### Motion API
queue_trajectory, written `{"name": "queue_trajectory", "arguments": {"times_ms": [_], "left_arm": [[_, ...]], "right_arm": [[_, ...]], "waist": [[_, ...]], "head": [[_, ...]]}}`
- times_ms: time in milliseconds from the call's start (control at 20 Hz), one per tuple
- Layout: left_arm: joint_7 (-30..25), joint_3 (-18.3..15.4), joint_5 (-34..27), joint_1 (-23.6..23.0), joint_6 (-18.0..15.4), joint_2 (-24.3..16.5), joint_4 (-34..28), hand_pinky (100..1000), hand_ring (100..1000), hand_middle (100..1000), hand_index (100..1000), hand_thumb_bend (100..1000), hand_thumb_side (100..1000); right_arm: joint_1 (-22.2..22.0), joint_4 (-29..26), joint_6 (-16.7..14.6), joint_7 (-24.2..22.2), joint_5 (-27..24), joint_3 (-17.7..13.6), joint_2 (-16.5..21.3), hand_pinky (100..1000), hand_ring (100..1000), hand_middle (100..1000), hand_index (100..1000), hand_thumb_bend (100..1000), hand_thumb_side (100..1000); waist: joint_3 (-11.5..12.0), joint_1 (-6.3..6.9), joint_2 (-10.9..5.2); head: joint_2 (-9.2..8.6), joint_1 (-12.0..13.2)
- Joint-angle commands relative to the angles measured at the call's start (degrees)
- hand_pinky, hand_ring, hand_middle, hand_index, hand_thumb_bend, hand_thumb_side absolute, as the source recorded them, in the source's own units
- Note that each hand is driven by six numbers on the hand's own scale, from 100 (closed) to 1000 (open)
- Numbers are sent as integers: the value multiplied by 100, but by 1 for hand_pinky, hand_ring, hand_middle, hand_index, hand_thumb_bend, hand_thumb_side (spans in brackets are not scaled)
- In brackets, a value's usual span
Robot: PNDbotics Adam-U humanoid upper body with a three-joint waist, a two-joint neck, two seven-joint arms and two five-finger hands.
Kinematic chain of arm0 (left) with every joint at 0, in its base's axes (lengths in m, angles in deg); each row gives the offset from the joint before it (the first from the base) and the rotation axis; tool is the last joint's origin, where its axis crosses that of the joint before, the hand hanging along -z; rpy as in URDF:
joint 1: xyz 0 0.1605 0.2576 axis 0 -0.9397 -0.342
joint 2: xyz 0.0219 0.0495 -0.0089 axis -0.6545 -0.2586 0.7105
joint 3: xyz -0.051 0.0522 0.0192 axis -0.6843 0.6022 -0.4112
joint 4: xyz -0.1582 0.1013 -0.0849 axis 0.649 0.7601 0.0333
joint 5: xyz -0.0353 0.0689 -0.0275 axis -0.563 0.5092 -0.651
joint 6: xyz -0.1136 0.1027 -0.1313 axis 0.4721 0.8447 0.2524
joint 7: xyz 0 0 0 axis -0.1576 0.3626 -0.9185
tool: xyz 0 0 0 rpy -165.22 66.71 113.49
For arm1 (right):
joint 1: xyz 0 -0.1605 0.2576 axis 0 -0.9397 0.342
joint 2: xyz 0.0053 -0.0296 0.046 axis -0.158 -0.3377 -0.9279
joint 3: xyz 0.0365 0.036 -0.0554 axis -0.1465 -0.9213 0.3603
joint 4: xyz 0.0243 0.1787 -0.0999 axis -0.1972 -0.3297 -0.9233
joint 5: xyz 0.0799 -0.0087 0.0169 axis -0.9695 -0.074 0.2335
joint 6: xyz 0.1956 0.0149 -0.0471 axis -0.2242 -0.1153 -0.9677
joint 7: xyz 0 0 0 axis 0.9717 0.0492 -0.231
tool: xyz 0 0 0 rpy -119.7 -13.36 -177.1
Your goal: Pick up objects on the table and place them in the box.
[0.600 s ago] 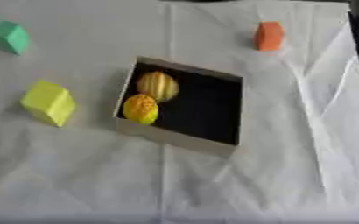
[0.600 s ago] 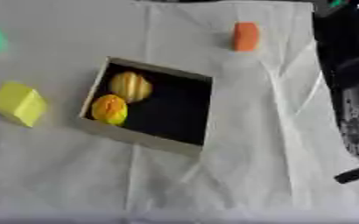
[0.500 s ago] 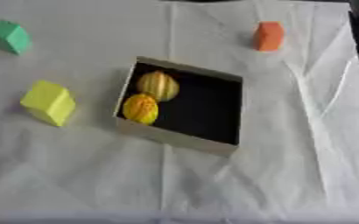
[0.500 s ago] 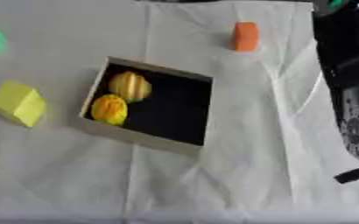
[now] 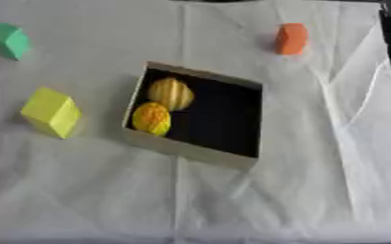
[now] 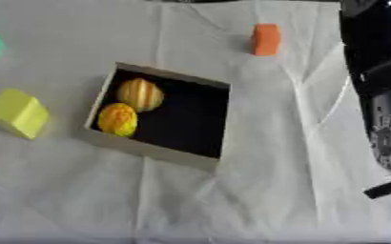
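Note:
A shallow beige box point(image 5: 186, 151) with a dark inside lies askew in the middle of the white cloth. Two round things sit at its left end: a pale striped yellow one point(image 5: 170, 93) and, touching it, a yellow-orange one point(image 5: 152, 118). A yellow block point(image 5: 51, 112) stands left of the box. At the far left is a green block point(image 5: 10, 40), and at the far right an orange block point(image 5: 292, 38). My right arm point(image 6: 382, 86) runs down the right edge of the right eye view, well clear of the box; a large part of the arm and hand point(image 6: 385, 188) shows.
A white creased cloth point(image 5: 315, 190) covers the table, with folds running down the right side. The table's dark far edge shows along the top.

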Motion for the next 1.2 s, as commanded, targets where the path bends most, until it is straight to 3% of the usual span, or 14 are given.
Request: {"name": "queue_trajectory", "arguments": {"times_ms": [50, 300, 600, 1200], "left_arm": [[-18, -3, 4, 32, 1, -106, -112, 864, 813, 742, 833, 100, 568], [-21, 2, 9, 26, 11, -119, -112, 864, 813, 742, 833, 100, 568], [-15, 0, 17, 18, 15, -133, -112, 864, 814, 742, 833, 100, 568], [-39, 21, 6, 15, 41, -118, -112, 864, 814, 743, 833, 100, 567]], "right_arm": [[58, -59, -192, -721, 366, 164, 338, 809, 931, 805, 920, 100, 203], [-91, -56, -636, -1745, 844, 379, 598, 837, 945, 837, 936, 100, 202], [-342, 2, -1075, -2339, 937, 561, 849, 855, 956, 861, 952, 100, 222], [-358, -5, -1199, -2918, 1010, 557, 814, 886, 985, 894, 979, 100, 249]], "waist": [[-21, -42, -479], [-53, -63, -490], [-67, -85, -488], [-51, -96, -470]], "head": [[23, -9], [23, 18], [23, 38], [23, 29]]}}
